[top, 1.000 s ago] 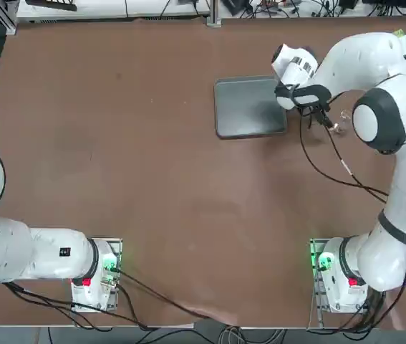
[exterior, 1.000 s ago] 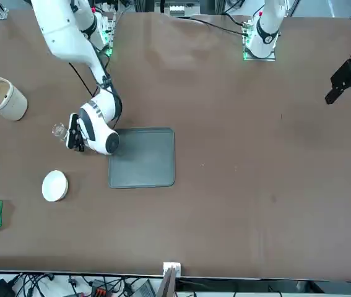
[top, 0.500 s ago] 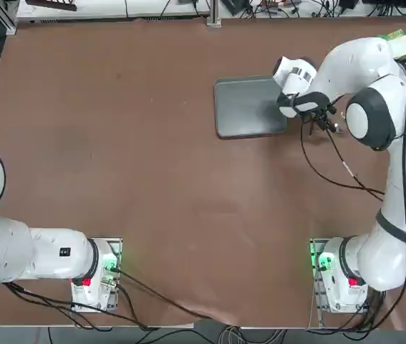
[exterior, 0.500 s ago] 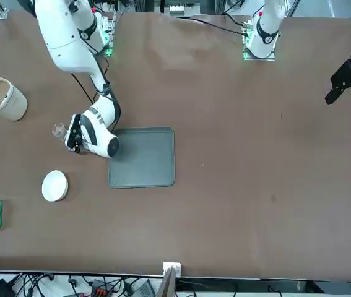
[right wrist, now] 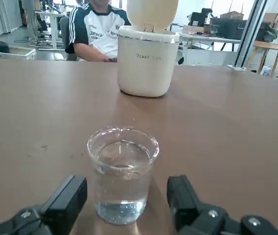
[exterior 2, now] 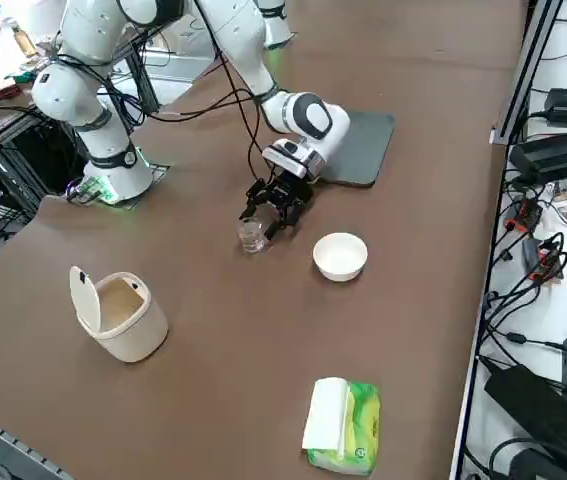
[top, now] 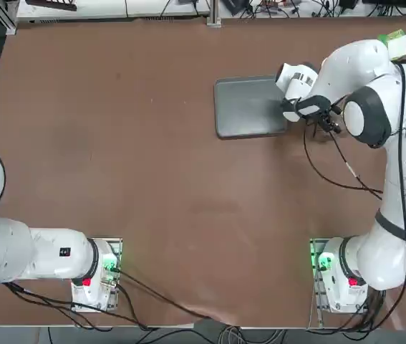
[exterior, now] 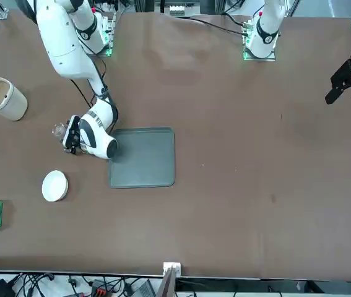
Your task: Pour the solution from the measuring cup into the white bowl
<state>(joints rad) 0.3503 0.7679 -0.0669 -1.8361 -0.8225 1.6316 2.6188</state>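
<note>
The right hand [right wrist: 124, 205] sits low over the surface [exterior 2: 213, 340], its two fingers [right wrist: 65, 200] spread wide and holding nothing. The measuring cup [right wrist: 123, 174] stands upright just ahead of them, in line with the gap but not yet between the pads, filled most of the way with clear liquid. In the right side view the hand [exterior 2: 275, 205] is just beside the cup [exterior 2: 252, 236], with the white bowl [exterior 2: 341, 256] near on the same surface and the grey tray [exterior 2: 358, 145] behind the wrist. A lidded off-white bin [exterior 2: 121, 313] stands well apart, and beyond it a seated person [right wrist: 97, 29].

The risk, as I judge it, is a finger nudging the glass wall on the way in and tipping it, or an off-centre squeeze letting the slick glass slip and spill before it reaches the bowl.
</note>
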